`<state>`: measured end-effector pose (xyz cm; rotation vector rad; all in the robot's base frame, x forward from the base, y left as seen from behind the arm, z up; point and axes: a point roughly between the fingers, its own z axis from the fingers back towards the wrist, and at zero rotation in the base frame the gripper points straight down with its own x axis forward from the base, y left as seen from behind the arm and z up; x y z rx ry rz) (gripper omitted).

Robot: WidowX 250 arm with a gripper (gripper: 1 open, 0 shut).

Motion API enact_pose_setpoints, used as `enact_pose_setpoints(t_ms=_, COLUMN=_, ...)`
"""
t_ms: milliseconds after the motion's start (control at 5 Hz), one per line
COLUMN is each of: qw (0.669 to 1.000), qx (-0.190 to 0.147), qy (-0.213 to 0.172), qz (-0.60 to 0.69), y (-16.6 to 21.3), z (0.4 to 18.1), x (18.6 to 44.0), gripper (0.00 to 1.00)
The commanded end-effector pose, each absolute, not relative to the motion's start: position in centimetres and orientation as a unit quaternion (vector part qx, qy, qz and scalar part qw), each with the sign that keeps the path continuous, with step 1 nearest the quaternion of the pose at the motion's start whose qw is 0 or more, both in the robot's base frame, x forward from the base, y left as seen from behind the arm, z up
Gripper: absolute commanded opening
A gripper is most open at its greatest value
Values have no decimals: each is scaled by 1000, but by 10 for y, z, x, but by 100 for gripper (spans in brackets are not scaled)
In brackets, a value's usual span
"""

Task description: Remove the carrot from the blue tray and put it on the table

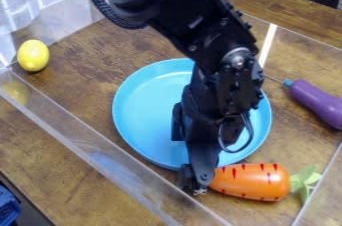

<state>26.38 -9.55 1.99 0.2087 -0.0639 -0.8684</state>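
The orange carrot [251, 181] with its light green top lies on the dark wood table [94, 80], just outside the front right rim of the blue tray [140, 105]. Nothing lies in the visible part of the tray. My black gripper [211, 162] points steeply down over the tray's front right edge, closed on the carrot's left end. One fingertip [191, 177] reaches the table right beside the carrot's blunt left end. The arm hides the middle and right of the tray.
A yellow lemon [32, 55] sits at the far left and a purple eggplant [318, 102] at the right edge. Clear acrylic walls [74, 135] fence the table at the front and the left. A pale strip [267, 45] stands behind the tray.
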Motion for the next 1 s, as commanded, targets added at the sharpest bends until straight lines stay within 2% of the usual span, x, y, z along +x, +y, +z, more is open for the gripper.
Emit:
enact_pose_setpoints(t_ms=0, qw=909, qx=96, qy=-18, qz=-404, y=-115, z=10, x=256, gripper=100)
enact_pose_setpoints(t_ms=600, qw=934, qx=97, qy=-24, qz=-343, y=-153, z=8, x=253, gripper=100)
enact_pose_setpoints(t_ms=800, qw=929, qx=93, qy=-26, qz=-358, y=-156, z=8, x=255, gripper=100)
